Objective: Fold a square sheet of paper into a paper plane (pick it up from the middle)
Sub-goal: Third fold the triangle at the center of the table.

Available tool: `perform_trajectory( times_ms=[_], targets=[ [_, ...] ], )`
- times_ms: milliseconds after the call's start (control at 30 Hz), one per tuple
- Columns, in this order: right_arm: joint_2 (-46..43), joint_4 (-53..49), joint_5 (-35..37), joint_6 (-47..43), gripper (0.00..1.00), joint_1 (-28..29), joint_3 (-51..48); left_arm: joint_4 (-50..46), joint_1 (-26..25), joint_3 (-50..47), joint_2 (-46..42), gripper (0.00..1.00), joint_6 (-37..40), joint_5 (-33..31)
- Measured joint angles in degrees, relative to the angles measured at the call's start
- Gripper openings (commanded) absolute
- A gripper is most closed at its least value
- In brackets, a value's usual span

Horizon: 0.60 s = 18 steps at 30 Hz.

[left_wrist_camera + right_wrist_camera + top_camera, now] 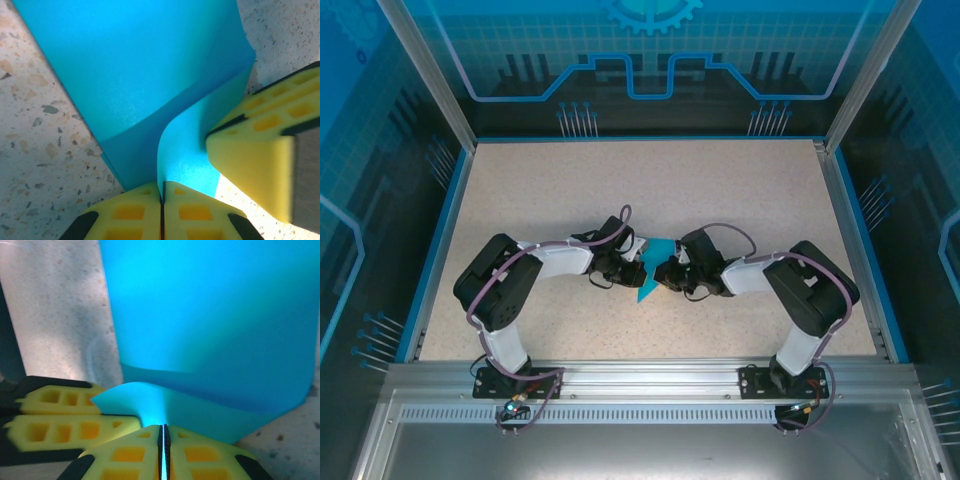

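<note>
Teal paper point(647, 282) is resting mid-table point(720, 190), the left gripper point(161, 197) pinching fully closed on it and the right gripper slightly open around it; judged advisable: aligning edges evenly before creasing.

the speckled beige table point(720, 180) bears one creased teal paper point(648, 278) near its middle.
</note>
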Motion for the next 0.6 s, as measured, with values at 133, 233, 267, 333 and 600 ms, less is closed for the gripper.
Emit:
perform_trajectory(
  times_ms=[133,233,267,333,600],
  targets=[
    [0.2,-0.3,-0.1,-0.5,0.13,-0.2,0.4,0.2,0.1,0.0,0.1,0.08,0.0,0.2],
    [-0.2,-1.0,-0.2,-1.1,0.13,-0.5,0.5,0.2,0.2,0.0,0.2,0.08,0.0,0.4],
    [-0.7,-1.4,-0.3,-1.2,0.13,-0.9,0.5,0.2,0.2,0.0,0.2,0.08,0.0,0.4],
    [-2.0,-1.9,-0.6,-1.6,0.14,-1.9,0.5,0.2,0.2,0.0,0.2,0.08,0.0,0.4],
    [-4.5,-3.9,-1.5,-3.5,0.13,-4.1,0.7,0.2,0.2,0.1,0.2,0.08,0.0,0.4]
  ],
)
